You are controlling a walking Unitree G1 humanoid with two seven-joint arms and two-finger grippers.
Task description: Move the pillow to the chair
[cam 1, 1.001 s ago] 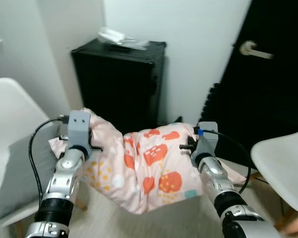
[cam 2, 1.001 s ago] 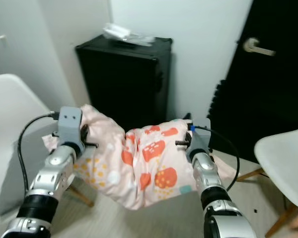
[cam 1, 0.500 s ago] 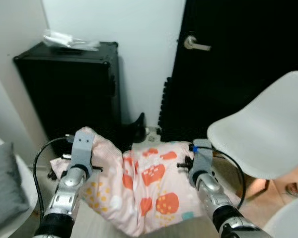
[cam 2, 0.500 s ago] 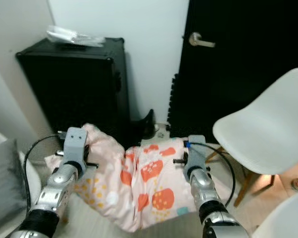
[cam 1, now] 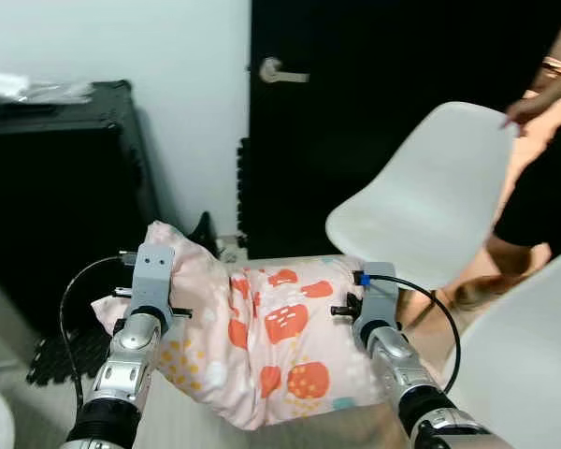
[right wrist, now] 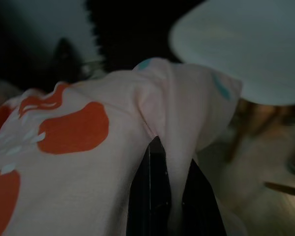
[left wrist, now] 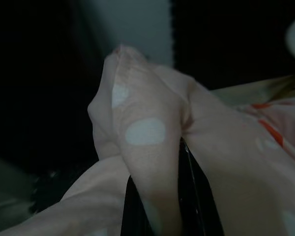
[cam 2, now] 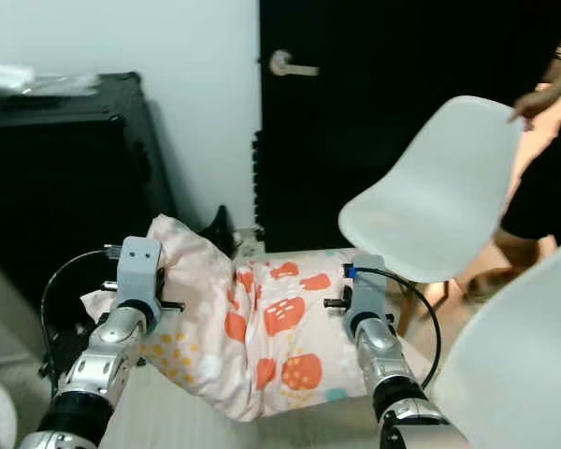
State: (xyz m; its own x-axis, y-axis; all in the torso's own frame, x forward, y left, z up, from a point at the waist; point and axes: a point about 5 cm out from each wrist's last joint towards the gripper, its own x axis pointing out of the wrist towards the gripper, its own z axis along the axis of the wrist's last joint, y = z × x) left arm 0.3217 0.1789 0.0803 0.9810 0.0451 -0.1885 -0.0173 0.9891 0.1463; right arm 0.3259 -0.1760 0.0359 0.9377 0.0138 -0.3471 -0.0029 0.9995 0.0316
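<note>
- The pillow (cam 1: 262, 346), pale pink with orange and red patches and yellow and white dots, is hanging in the air between the two silver arms, low in front of the robot and clear of the floor.
- The left gripper (left wrist: 157, 206) is pinching the pillow's left corner; in the left wrist view the pink cloth is bunching up between the black fingers (left wrist: 191, 196) and folding over them.
- The right gripper (right wrist: 169, 196) is pinching the pillow's right edge; in the right wrist view its two black fingers (right wrist: 155, 191) are pressing together on a fold of cloth beside a large orange patch.
- The pillow is sagging in the middle, its lower edge drooping below both wrists.
- A white chair (cam 1: 430, 196) with a moulded shell seat is standing just beyond the pillow on the robot's right, its seat tilting toward the camera; the pillow is not lying on it.
- A second white chair (cam 1: 533, 365) is showing at the lower right corner, near the right arm.
- A person (cam 1: 547, 159) in dark clothing is standing at the far right, one hand (cam 1: 524, 108) touching the top of the first chair's back.
- A black door (cam 1: 355, 94) with a silver lever handle (cam 1: 279, 71) is standing behind the pillow.
- A black case (cam 1: 56, 187) is standing against the white wall on the left, with a clear plastic wrapper (cam 1: 33, 89) lying on top of it.
</note>
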